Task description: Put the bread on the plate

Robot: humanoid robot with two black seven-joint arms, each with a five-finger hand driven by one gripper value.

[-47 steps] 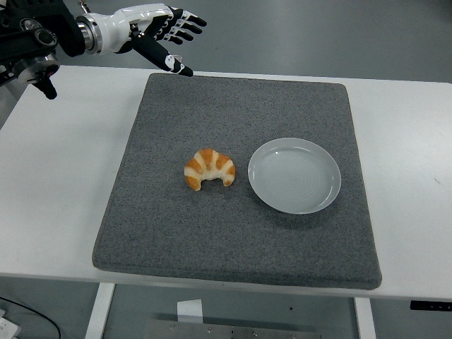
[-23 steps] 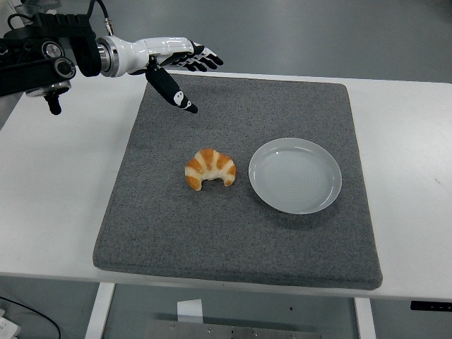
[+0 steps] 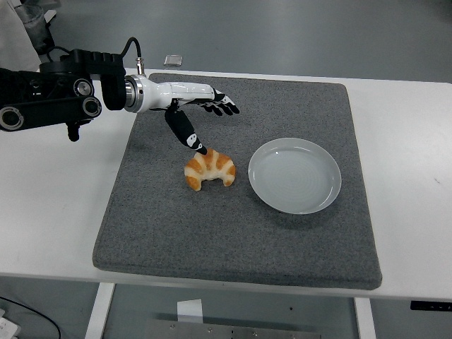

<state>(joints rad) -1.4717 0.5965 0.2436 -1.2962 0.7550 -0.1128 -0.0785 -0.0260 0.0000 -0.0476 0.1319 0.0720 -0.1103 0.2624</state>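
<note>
I have the left robot hand (image 3: pixel 195 113) spread open and holding nothing, thumb tip hanging just above the bread (image 3: pixel 210 168) — a croissant lying on the grey mat (image 3: pixel 176 233), just left of the plate (image 3: pixel 294 175). I'd lower over its arched back, close fingers and thumb across the middle — gently, it will crush. The plate is empty.

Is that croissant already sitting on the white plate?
No, the croissant lies on the grey mat, left of the empty plate.
</note>
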